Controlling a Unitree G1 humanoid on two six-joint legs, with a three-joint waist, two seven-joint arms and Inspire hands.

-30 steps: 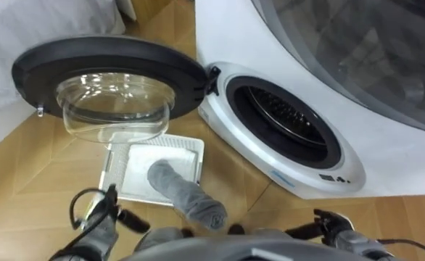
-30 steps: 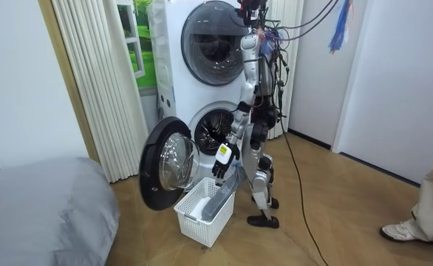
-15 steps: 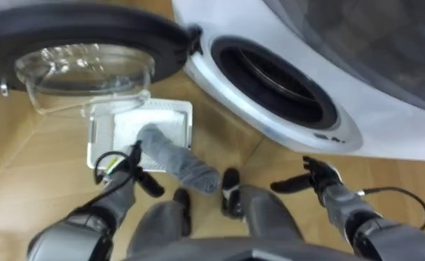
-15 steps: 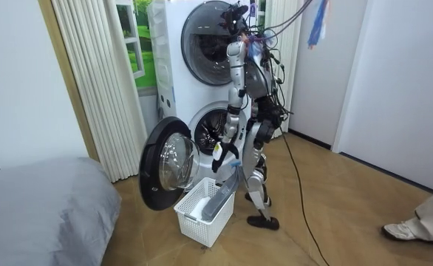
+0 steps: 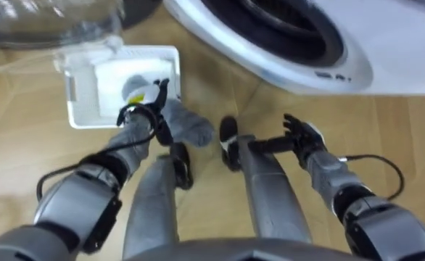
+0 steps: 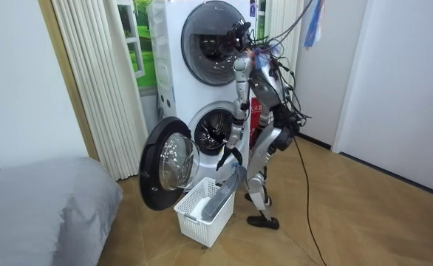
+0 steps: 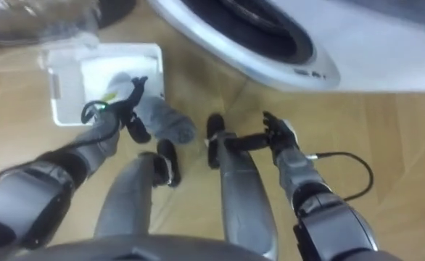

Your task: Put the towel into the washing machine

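Located laundry basket [image 5: 78,112] on the floor [image 5: 24,167] just before the washing machine [image 5: 386,43], beneath its open door [image 6: 161,174], hinged left of the drum opening. Found towel [image 5: 191,130] lying in the basket, one end hanging over the near rim. Logged left hand [image 5: 140,114] above that end and right hand [image 5: 303,136] well to the right, before the machine's front. Recorded dryer [image 6: 209,33] stacked on the machine and bed [image 6: 39,207] at the room view's left.

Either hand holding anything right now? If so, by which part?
Nothing held. The left hand is open over the grey towel at the basket rim. The right hand is open and empty.
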